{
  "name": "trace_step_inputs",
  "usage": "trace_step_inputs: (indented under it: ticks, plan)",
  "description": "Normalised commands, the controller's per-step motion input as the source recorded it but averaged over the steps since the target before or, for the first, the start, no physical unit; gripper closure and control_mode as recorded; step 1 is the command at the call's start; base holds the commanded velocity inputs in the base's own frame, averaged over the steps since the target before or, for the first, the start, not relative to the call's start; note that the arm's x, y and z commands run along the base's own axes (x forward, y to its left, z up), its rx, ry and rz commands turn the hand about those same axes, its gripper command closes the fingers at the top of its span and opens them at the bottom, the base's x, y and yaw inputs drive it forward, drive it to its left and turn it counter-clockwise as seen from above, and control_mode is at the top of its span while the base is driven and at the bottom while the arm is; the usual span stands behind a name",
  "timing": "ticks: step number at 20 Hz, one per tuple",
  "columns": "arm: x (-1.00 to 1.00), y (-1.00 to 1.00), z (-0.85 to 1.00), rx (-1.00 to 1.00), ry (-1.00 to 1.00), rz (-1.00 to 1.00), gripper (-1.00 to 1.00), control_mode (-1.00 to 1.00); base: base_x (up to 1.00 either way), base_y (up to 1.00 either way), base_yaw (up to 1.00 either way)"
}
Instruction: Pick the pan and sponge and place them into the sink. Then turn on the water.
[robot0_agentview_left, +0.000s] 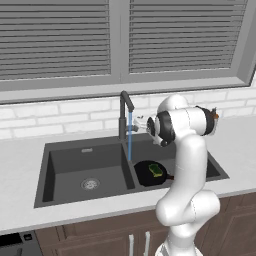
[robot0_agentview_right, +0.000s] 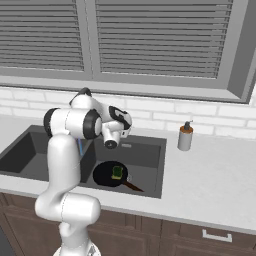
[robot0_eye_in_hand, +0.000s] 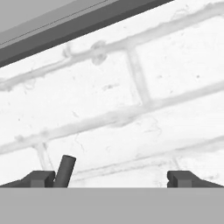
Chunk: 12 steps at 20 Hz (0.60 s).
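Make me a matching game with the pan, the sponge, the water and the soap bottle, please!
Things:
1. pan
2. sponge
3. water
4. soap bottle

Places:
A. on the counter, right of the sink
B. falling from the faucet
C. lying in the pan
D. in the right basin

Pairs: 1-D, 2-C, 3-B, 4-A

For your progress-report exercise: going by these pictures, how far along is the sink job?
Done, it seems: the pan lies in the sink's right basin with the sponge on it, and water streams from the faucet. In hand: nothing; the gripper is open, empty, facing the brick wall. Nothing appears left.
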Motion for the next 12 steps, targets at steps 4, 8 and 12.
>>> trace_step_inputs:
  ticks: [4, 8, 12]
  plan:
    - [0.00, -0.99, 0.00, 0.05, 0.00, 0.00, -1.00, -1.00, 0.00, 0.00, 0.00]
    - [0.00, -0.72, 0.00, 0.02, 0.00, 0.00, -1.00, -1.00, 0.00, 0.00, 0.00]
    - [0.00, -0.05, 0.00, 0.00, 0.00, 0.00, -1.00, -1.00, 0.00, 0.00, 0.00]
